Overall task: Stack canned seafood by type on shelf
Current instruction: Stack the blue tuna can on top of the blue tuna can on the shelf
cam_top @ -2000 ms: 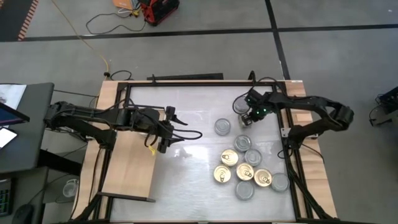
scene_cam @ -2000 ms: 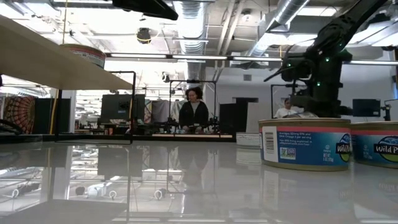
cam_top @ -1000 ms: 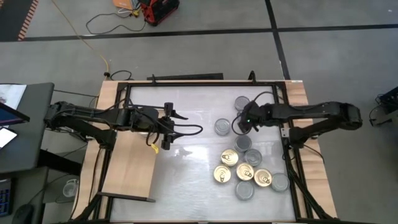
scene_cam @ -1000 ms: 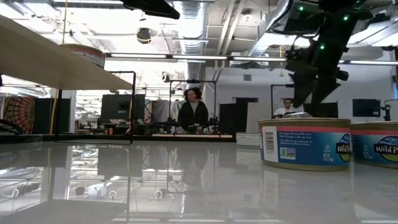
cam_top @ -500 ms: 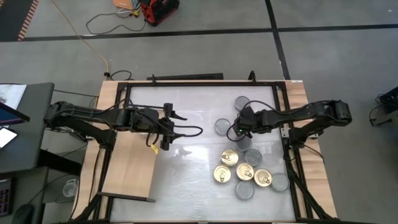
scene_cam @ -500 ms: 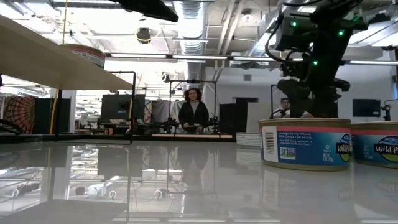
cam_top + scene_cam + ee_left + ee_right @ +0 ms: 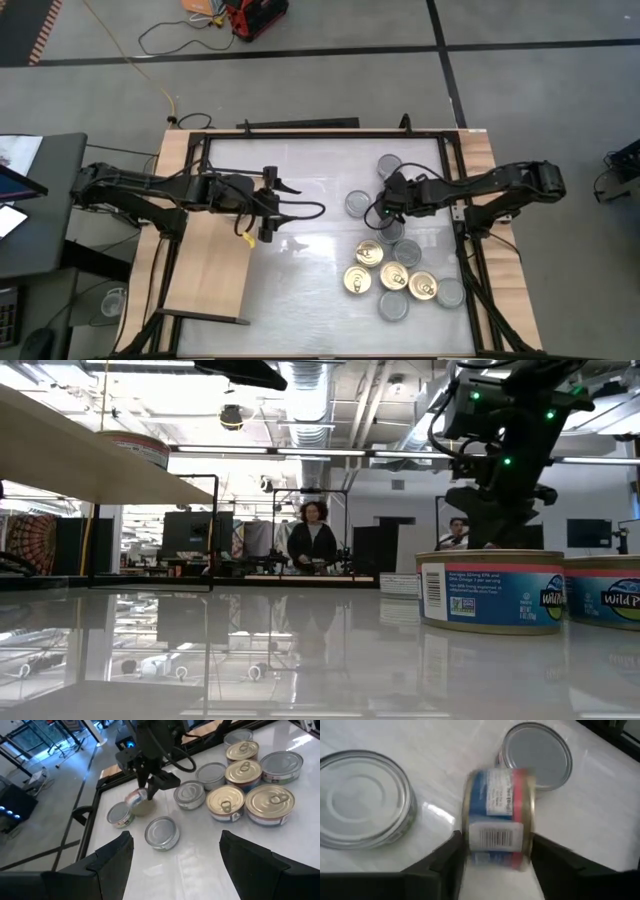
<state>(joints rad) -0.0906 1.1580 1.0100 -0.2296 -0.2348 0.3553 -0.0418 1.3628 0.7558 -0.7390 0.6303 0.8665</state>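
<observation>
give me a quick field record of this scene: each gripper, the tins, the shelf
right gripper: over the table's right half, fingers on either side of a tilted tin with a red and blue label, closing on it
left gripper: open, empty, waiting near the table's middle, beside the shelf
tins on table: a cluster of gold-top tins and silver-top tins on the right half
shelf: wooden board on the left; one tin on it, mostly hidden under the left arm in the high view
stacking: one tin on the shelf so far

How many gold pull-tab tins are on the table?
4 gold-top tins, clustered right of centre: rear one, left one, middle one, right one. The tilted tin hides its top.
</observation>
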